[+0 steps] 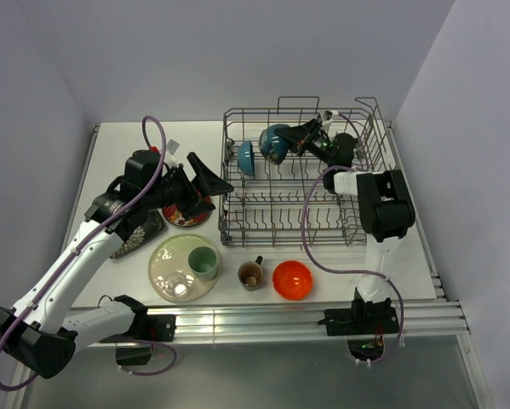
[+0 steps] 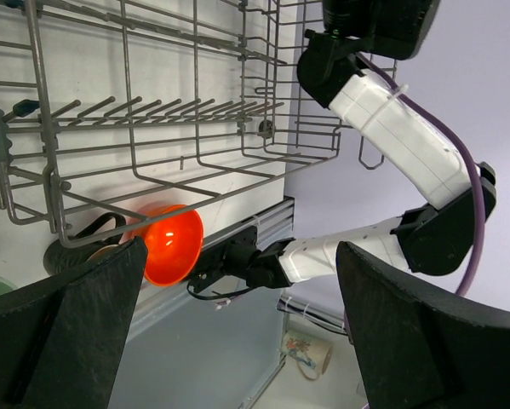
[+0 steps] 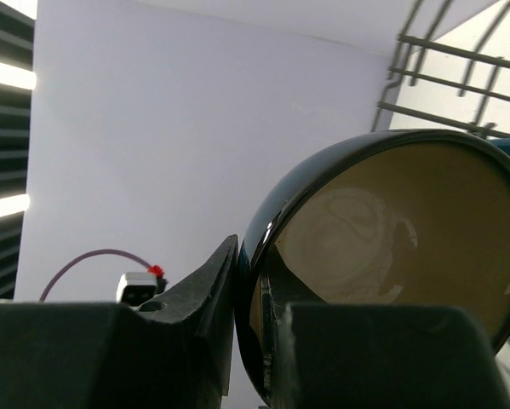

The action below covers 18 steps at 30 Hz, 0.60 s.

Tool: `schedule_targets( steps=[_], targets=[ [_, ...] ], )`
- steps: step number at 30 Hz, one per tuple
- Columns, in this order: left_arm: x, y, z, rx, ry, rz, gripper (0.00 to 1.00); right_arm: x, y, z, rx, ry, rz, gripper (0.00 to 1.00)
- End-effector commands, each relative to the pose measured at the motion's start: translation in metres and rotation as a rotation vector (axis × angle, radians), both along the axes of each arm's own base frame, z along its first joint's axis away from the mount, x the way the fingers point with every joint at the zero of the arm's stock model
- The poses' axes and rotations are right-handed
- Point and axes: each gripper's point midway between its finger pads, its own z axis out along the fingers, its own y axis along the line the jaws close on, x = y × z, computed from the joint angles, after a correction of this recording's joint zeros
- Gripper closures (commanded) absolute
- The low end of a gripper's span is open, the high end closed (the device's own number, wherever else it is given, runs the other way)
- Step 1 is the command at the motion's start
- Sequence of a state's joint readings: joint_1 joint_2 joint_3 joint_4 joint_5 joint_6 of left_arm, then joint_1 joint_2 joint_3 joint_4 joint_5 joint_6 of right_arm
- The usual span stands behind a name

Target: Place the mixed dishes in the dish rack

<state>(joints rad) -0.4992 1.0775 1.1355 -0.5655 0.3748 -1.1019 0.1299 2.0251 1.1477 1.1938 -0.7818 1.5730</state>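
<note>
The grey wire dish rack stands at the back right; it also shows in the left wrist view. A blue-inside bowl stands on edge in it. My right gripper is shut on the rim of the tan bowl, dark outside, holding it inside the rack. In the right wrist view the gripper pinches that rim. My left gripper is open and empty above the red saucer, left of the rack; its wrist view shows the orange bowl.
A cream plate carries a pale green cup and a clear glass. A brown mug and the orange bowl sit before the rack. A black square plate lies at the left.
</note>
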Motion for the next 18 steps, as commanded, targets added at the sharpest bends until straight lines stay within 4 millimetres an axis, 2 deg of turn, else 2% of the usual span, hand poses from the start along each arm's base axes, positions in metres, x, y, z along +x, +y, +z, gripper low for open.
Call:
schedule_targets(
  steps=[1,4,13,15,18],
  targets=[
    [-0.001,-0.004,0.027,-0.04,-0.064,-0.026,0.01,0.003,-0.01,0.022,0.025,-0.144,-0.068,1.0],
    [-0.003,-0.003,0.026,-0.032,-0.058,-0.031,0.01,0.009,-0.011,0.011,0.019,-0.128,-0.082,1.0],
    [-0.004,0.0,0.029,-0.018,-0.06,-0.045,0.01,0.021,-0.015,-0.007,-0.013,-0.084,-0.126,1.0],
    [-0.004,0.0,0.029,-0.014,-0.061,-0.047,0.01,0.022,-0.017,-0.011,-0.019,-0.07,-0.135,0.94],
    [-0.005,0.002,0.029,-0.011,-0.062,-0.048,0.01,0.022,-0.02,-0.021,-0.043,-0.037,-0.152,0.7]
  ],
)
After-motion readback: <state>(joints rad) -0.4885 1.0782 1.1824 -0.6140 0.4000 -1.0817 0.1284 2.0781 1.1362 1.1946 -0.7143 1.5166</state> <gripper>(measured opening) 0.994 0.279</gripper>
